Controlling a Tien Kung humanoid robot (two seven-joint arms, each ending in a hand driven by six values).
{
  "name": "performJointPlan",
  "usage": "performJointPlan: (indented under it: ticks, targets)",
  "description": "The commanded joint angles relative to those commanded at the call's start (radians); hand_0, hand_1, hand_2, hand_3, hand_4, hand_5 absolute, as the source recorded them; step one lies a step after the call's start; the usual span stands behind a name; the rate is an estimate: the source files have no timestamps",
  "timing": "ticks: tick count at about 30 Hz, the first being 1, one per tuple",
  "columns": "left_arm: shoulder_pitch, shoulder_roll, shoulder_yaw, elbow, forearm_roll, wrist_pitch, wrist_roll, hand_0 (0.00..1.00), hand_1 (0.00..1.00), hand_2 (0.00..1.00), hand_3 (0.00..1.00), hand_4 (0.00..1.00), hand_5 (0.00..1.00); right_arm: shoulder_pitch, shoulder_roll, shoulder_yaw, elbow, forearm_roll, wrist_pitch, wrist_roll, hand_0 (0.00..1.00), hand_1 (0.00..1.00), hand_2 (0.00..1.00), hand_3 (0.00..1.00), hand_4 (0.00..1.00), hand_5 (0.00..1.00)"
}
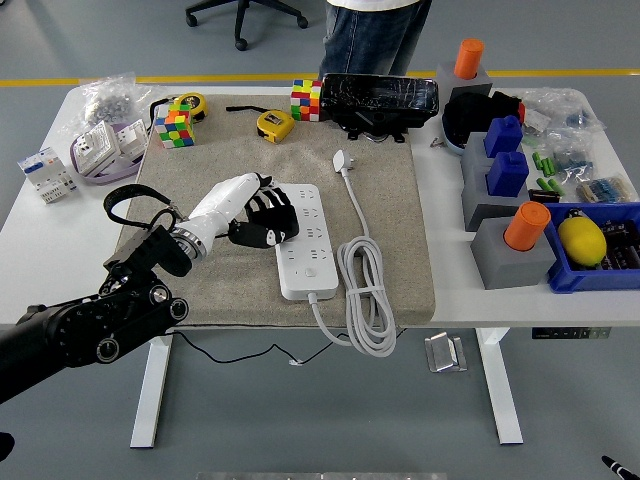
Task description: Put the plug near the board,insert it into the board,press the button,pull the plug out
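The white power strip [312, 250] lies lengthwise on the beige mat [215, 290]. Its white plug [343, 161] lies on the mat beyond the strip's far right corner, joined by a white cable to a coil [366, 292] right of the strip. My left hand [275, 218], white-backed with black fingers, reaches in from the left. Its loosely bent fingers lie over the strip's far left part and hold nothing. The plug is well clear of the hand, up and to the right. A person [375, 35] stands at the far edge, hands out of view.
Two colour cubes [172, 128] [307, 99], yellow tape measures [275, 124] and a black device [385, 100] line the mat's far edge. Grey blocks with blue and orange tops [505, 195] and a blue bin [600, 250] stand at the right. Bags and boxes [95, 150] sit far left.
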Motion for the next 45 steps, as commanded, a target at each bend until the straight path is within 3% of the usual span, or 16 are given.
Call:
performJointPlan:
  ticks: [6,9,12,15,22,29,38,39,44,45]
  targets:
    - [0.000,0.006,0.004,0.016,-0.021,0.028,-0.074,0.309,0.424,0.477,0.532,0.729,0.002,-0.001,0.001,-0.002,-0.001,0.000,0.000,0.000,0.613,0.666,0.637,0.573,0.984,0.585]
    - [-0.002,0.005,0.025,0.027,0.063,0.051,-0.110,0.309,0.422,0.475,0.532,0.726,0.002,0.000,0.002,0.000,0.000,0.000,0.000,0.000,0.613,0.666,0.636,0.573,0.984,0.585]
    - [-0.001,0.002,0.034,0.030,0.124,0.054,-0.110,0.309,0.422,0.475,0.532,0.726,0.002,0.001,0.002,0.001,0.001,-0.001,0.000,0.000,0.613,0.666,0.636,0.573,0.984,0.585]
    - [0.004,0.003,0.027,0.026,0.114,0.054,-0.116,0.310,0.424,0.473,0.533,0.729,0.002,0.000,0.002,0.003,0.001,-0.001,0.000,0.000,0.614,0.665,0.637,0.573,0.984,0.586]
    - [0.027,0.033,-0.084,0.001,0.121,0.050,-0.112,0.311,0.423,0.472,0.533,0.731,0.002,-0.004,0.002,0.001,-0.002,-0.002,0.001,-0.001,0.614,0.665,0.637,0.573,0.984,0.586]
    - [0.044,0.058,-0.098,0.081,0.058,0.049,-0.119,0.318,0.423,0.471,0.535,0.732,0.002,-0.002,0.004,0.003,0.001,-0.003,0.001,0.000,0.614,0.665,0.636,0.573,0.984,0.585]
    - [0.049,0.053,-0.057,0.159,-0.007,0.044,-0.110,0.346,0.463,0.504,0.548,0.740,0.002,-0.001,0.004,0.004,0.002,-0.003,0.001,-0.001,0.614,0.665,0.637,0.572,0.983,0.585]
    - [0.049,0.052,-0.054,0.162,-0.008,0.041,-0.105,0.417,0.513,0.560,0.563,0.889,0.058,0.000,0.004,0.003,0.002,-0.003,0.001,-0.001,0.614,0.666,0.637,0.572,0.983,0.585]
    - [0.051,0.050,-0.046,0.170,-0.001,0.009,-0.074,0.417,0.513,0.560,0.563,0.889,0.058,-0.001,0.005,0.004,0.004,-0.004,0.002,-0.001,0.614,0.666,0.637,0.572,0.983,0.585]
    - [0.052,0.051,-0.046,0.170,0.000,0.008,-0.074,0.529,0.602,0.594,0.597,0.967,0.103,-0.002,0.005,0.005,0.004,-0.004,0.002,-0.001,0.614,0.665,0.636,0.572,0.983,0.585]
